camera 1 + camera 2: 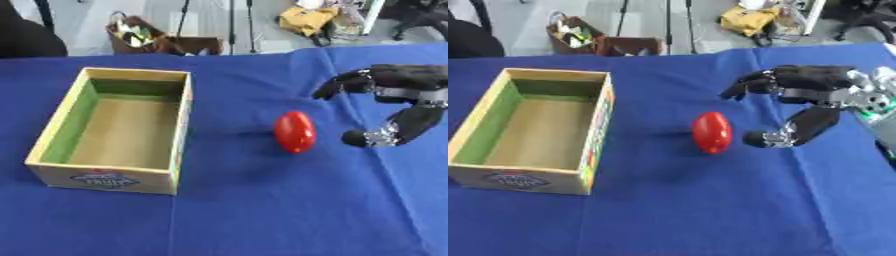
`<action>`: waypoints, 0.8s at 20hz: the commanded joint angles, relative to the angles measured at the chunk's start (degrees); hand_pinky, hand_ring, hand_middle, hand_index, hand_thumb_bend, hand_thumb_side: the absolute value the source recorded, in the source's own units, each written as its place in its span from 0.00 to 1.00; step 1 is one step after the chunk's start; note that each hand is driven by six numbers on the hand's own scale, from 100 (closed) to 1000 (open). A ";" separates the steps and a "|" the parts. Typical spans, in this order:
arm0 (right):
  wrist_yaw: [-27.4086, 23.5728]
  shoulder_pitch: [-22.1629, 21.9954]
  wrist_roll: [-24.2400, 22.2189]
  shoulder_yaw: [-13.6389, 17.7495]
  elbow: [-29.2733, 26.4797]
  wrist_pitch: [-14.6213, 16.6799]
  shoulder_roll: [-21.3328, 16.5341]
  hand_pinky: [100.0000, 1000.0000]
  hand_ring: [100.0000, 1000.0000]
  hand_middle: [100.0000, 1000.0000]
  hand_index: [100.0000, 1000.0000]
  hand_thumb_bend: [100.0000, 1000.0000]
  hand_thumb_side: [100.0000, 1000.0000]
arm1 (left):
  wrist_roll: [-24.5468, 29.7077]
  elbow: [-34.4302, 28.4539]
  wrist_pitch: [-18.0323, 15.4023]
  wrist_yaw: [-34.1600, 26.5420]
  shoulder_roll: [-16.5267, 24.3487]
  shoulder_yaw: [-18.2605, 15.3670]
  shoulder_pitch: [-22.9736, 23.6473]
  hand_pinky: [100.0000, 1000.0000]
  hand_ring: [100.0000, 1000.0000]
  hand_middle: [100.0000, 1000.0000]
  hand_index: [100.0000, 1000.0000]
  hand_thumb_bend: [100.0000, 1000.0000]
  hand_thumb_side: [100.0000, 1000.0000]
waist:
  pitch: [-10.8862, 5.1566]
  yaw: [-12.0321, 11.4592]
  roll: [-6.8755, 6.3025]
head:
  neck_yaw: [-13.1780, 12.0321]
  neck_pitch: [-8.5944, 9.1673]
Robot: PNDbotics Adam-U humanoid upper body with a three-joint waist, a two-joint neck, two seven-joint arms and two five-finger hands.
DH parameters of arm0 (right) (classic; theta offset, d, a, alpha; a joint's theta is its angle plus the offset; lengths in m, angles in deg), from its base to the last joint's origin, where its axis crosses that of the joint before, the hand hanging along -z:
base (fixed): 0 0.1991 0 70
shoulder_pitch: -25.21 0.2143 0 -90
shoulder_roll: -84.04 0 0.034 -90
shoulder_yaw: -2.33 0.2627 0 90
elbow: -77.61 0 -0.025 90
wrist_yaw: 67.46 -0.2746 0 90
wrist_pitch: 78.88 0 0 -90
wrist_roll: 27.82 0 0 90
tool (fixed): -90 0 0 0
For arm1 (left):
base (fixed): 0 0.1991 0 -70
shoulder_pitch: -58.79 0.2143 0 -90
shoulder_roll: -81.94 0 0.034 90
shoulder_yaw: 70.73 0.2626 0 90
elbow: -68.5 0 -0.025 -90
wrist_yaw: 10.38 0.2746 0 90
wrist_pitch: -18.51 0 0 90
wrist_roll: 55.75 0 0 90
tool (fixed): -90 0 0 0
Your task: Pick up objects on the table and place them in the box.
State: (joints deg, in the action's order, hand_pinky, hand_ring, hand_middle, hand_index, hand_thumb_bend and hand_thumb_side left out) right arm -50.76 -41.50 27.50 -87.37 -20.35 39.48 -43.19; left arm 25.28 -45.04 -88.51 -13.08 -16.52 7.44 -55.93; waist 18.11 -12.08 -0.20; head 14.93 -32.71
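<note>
A red egg-shaped object (295, 131) lies on the blue tablecloth (262, 210), right of the box. The open cardboard box (118, 127) has a green inner wall and a brown floor, and nothing lies in it. My right hand (815, 97) comes in from the right and hovers just right of the red object, a small gap away. Its fingers (750, 85) and thumb (785, 135) are spread wide in a C shape facing the object, holding nothing. My left hand shows in neither view.
Beyond the table's far edge the floor holds a brown bag (136, 35), tripod legs (232, 25) and a yellow bundle (308, 20). The tablecloth runs open in front of the box and the red object.
</note>
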 commanded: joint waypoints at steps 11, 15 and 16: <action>6.61 5.11 -2.78 -2.00 5.91 0.68 -1.97 0.88 0.87 0.89 1.00 0.59 0.67 | 0.70 -1.05 0.04 -0.36 0.70 0.23 -0.85 0.07 0.39 0.48 0.63 0.00 0.87 | -0.42 -0.93 0.50 | 2.37 -0.10; 7.19 7.05 -4.98 -2.34 8.85 1.67 -1.76 0.88 0.88 0.89 1.00 0.59 0.63 | 0.87 -1.05 0.05 -0.46 0.66 0.33 -0.96 0.07 0.39 0.48 0.63 0.00 0.87 | -0.30 -1.06 0.56 | 2.73 -0.02; 7.44 7.46 -5.37 -2.44 9.38 1.83 -1.65 0.89 0.88 0.90 1.00 0.59 0.63 | 0.90 -1.05 0.05 -0.49 0.65 0.34 -0.99 0.07 0.39 0.48 0.63 0.00 0.87 | -0.26 -1.10 0.55 | 2.85 0.02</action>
State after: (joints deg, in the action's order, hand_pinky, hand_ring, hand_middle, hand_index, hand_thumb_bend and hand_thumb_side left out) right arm -43.84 -34.96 24.39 -90.23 -11.47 39.43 -43.18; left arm 25.92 -45.04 -88.36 -13.39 -16.55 7.47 -56.08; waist 18.77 -13.13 0.31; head 17.52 -32.71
